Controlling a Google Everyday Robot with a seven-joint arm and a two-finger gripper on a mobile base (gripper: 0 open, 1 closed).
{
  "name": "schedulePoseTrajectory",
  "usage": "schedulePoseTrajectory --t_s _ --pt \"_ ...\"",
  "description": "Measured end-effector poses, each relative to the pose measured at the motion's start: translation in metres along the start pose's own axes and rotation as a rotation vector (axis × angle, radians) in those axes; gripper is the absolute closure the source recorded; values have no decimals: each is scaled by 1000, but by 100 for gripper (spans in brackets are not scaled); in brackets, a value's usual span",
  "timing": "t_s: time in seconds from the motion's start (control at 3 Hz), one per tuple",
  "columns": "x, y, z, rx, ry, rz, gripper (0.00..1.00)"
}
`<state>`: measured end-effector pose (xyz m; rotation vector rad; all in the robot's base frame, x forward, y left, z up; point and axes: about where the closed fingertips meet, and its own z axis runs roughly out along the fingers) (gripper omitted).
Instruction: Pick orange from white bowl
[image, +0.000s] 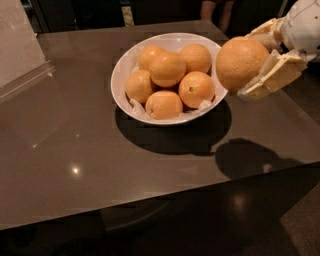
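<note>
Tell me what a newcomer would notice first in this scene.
First, the big pale orange, held in mid-air at the right by the gripper, whose fingers are shut on the fruit just outside the white bowl. Then the bowl itself, at the middle of the dark table, with six smaller oranges piled inside.

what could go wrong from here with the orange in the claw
1. The claw holds the orange in the air beside the white bowl, with its fingers reaching only partway round it, so it might slip.
2. A drop would land near the edge of the table and could roll off.
</note>
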<state>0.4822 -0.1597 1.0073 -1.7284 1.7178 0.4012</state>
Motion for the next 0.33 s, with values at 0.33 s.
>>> schedulePoseTrajectory --t_s 0.33 --pt "0 0 0 0 0 0 100"
